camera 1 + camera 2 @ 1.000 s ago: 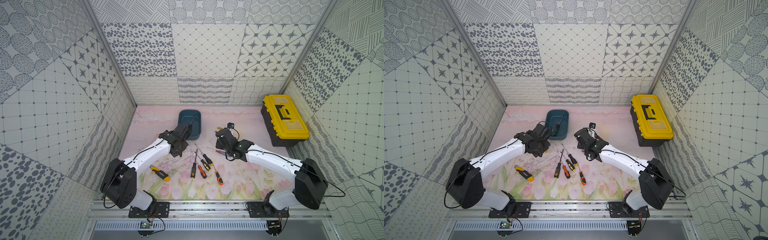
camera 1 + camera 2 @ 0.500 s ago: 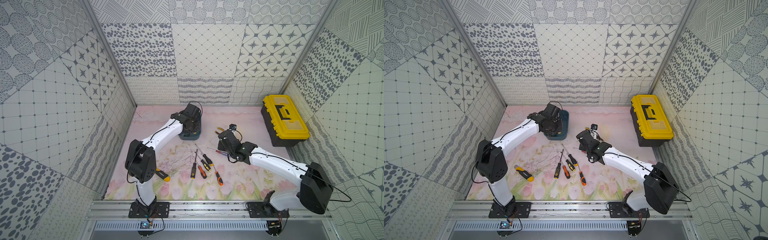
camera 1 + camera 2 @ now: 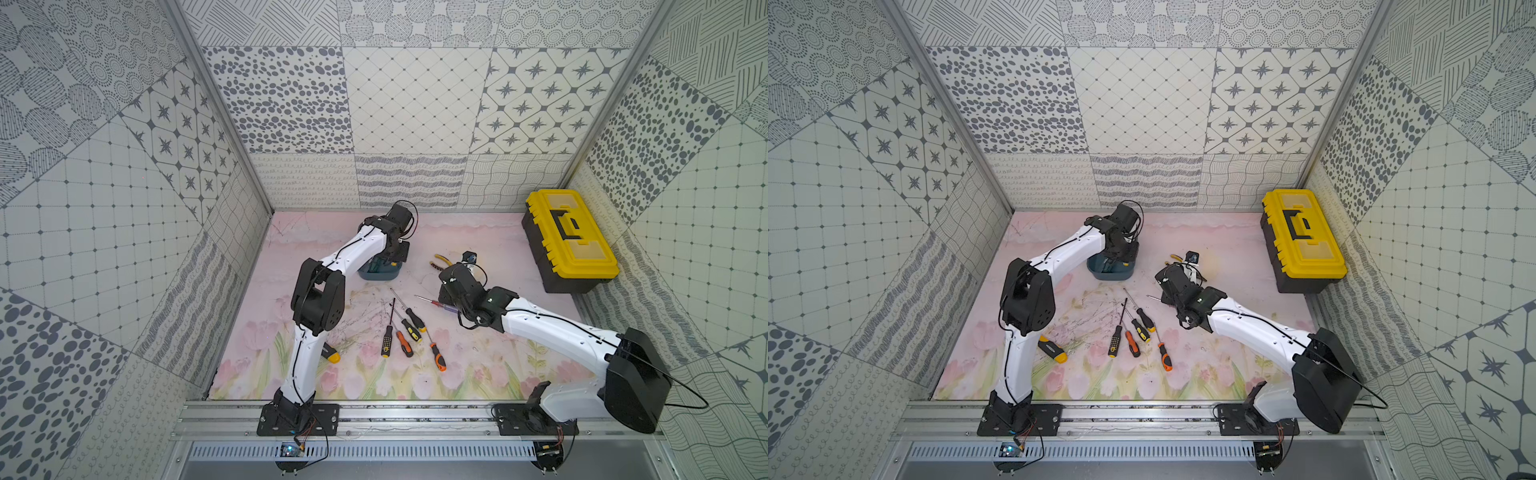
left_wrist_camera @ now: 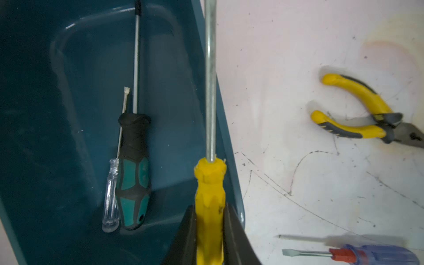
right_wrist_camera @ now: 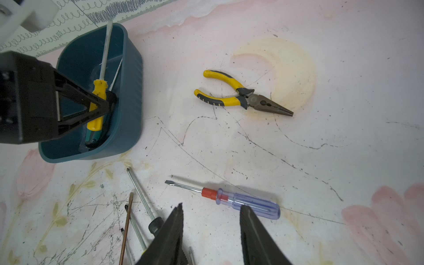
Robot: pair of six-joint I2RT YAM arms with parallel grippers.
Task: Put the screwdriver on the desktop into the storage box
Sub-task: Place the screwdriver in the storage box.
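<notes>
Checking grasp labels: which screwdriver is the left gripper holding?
The yellow-handled screwdriver, clamped in the left gripper at the storage box; all others lie loose.

My pink, tulip-printed tabletop carries the teal storage box. Near the box lie yellow-handled pliers, a blue-handled screwdriver and a loose cluster of screwdrivers. Well apart from it sits a yellow-and-black toolbox.
</notes>
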